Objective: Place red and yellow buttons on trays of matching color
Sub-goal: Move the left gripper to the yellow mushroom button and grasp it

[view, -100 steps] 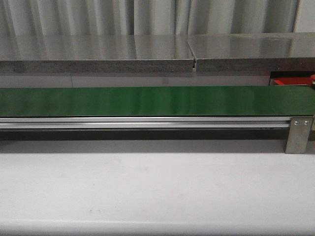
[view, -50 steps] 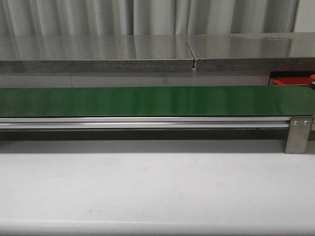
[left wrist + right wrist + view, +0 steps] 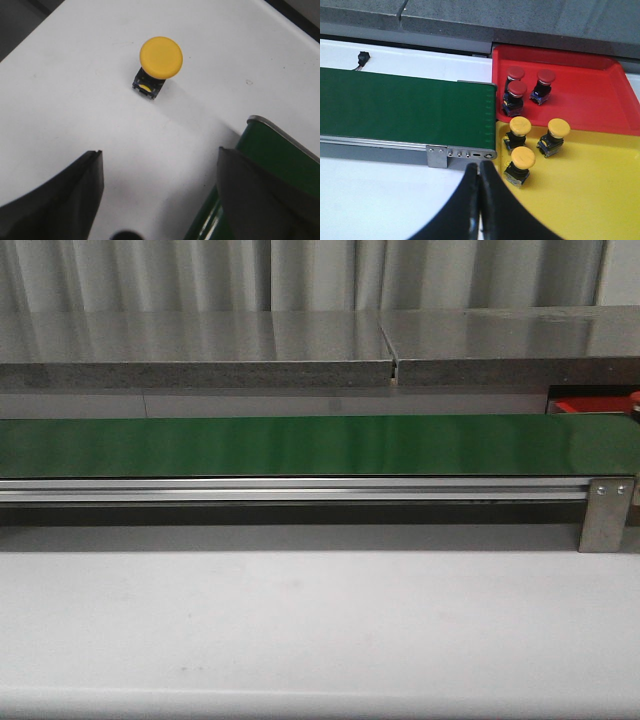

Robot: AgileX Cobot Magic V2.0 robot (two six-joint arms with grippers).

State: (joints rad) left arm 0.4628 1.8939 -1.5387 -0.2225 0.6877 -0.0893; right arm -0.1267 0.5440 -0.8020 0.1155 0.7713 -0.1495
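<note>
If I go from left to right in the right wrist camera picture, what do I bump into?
Green belt → the shut right claw → the red buttons on the red tray and the yellow buttons on the yellow tray.

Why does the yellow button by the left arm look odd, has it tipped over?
No, upright: the yellow button stands on its dark base, cap upward.

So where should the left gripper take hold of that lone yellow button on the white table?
Probably at the black base under the cap, coming down from above with one of the fingers on each side. The yellow button stands upright on the white table, and its round cap is wider than the base, so a grip there should resist slipping. The left gripper is open.
</note>
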